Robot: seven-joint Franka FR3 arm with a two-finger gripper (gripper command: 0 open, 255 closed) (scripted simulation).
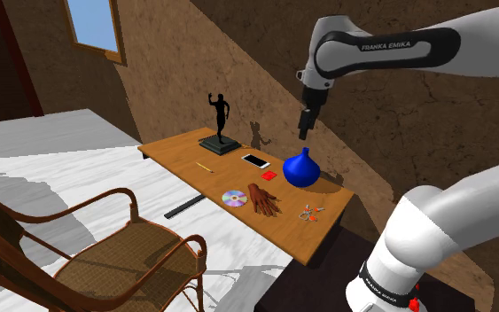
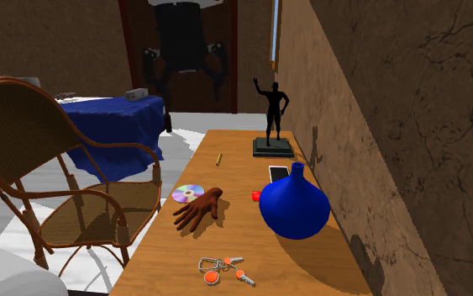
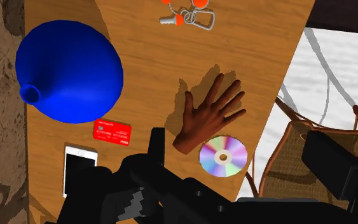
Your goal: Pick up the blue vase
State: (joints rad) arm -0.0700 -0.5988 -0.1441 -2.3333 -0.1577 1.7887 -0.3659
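Wooden table along rough brown wall; white floor, wicker chair near table's front edge. Blue vase upright on table's far side by wall, at shoulder view's right of red card and phone; contents not discernible. Gripper hangs over table near vase, fingers spread, grasping nothing.

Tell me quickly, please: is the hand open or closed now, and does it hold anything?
The hand is open, holding nothing; it does not touch the vase.
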